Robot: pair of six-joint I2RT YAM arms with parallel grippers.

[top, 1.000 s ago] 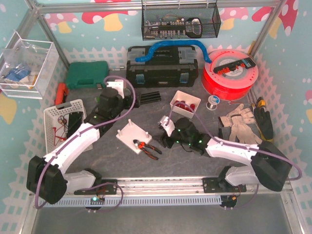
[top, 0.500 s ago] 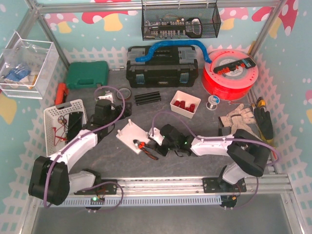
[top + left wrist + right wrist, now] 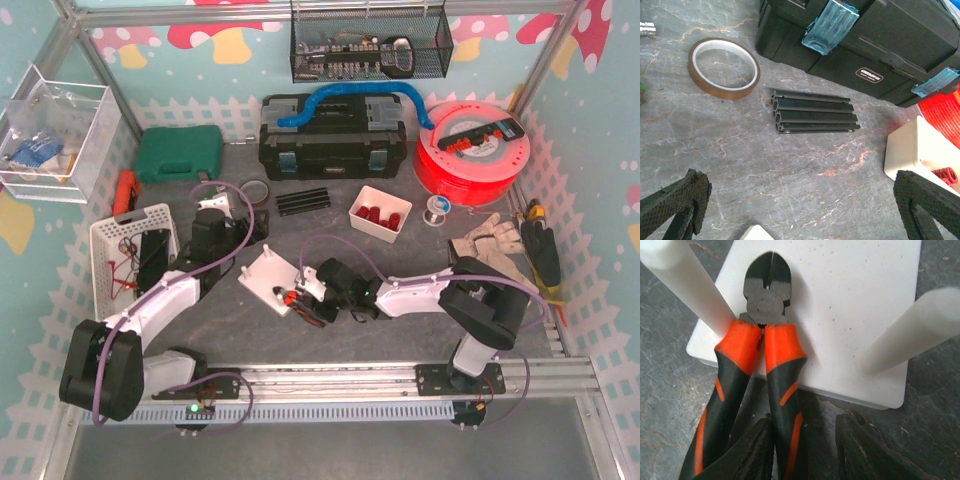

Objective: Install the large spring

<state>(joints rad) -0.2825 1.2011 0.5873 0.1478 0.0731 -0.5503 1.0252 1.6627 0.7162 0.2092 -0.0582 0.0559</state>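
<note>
A white base plate [image 3: 262, 272] with four upright white pegs [image 3: 682, 277] lies mid-table. Orange-and-black pliers [image 3: 765, 355] rest with their head on the plate's near corner. My right gripper [image 3: 805, 452] is open, low over the table, its fingers [image 3: 752, 452] straddling the pliers' right handle without gripping it. It shows in the top view [image 3: 308, 287] at the plate's right edge. My left gripper [image 3: 800, 215] is wide open and empty above bare table. Red parts [image 3: 378, 214] lie in a small white bin [image 3: 912, 150]; no large spring can be told apart.
A black extrusion bar [image 3: 812, 112] and a tape roll [image 3: 724, 67] lie ahead of the left gripper, before a black toolbox [image 3: 335, 135]. A white basket [image 3: 120, 250] stands left. A red filament spool [image 3: 475, 150] and gloves [image 3: 495, 250] are right.
My right gripper has moved left and down to the pliers at the plate's corner. My left arm has drawn back slightly toward the near left.
</note>
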